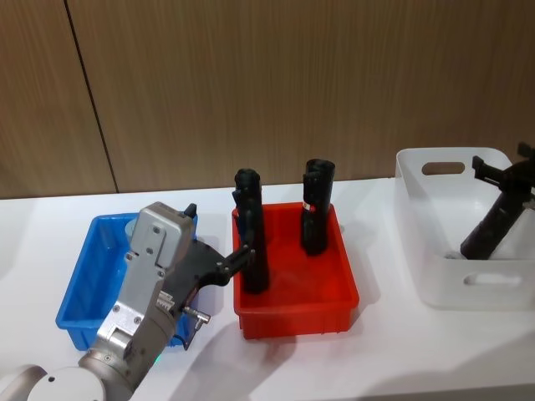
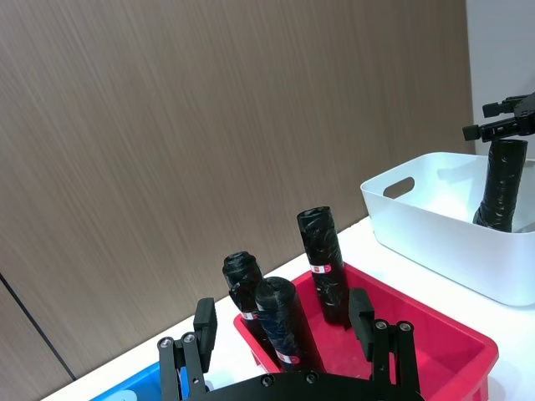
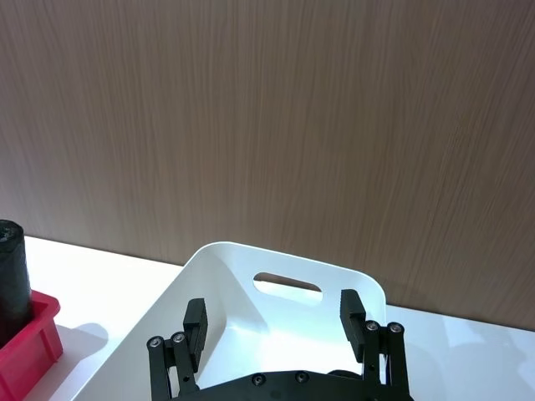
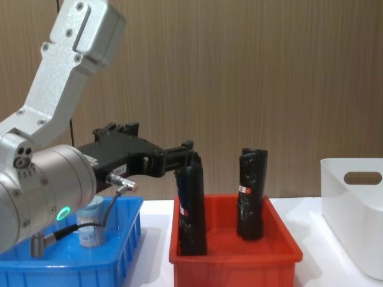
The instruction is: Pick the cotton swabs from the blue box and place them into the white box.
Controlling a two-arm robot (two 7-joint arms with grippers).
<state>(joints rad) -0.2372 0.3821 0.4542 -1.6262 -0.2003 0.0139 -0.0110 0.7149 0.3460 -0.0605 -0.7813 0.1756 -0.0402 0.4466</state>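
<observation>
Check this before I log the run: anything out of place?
A black cylinder leans tilted in the white box, under the right pincer, though that box is for cotton swabs. The left pincer hovers at the red bin's cylinders.

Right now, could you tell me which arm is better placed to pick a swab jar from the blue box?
Left. The left gripper sits open beside the blue box, where a jar stands. The right gripper is over the white box.

Beside the bright red bin (image 1: 294, 306) of black cylinders (image 1: 316, 209): a blue box (image 1: 80, 294), a white box (image 1: 435, 251), brown wood-grain wall (image 1: 251, 83) behind.
</observation>
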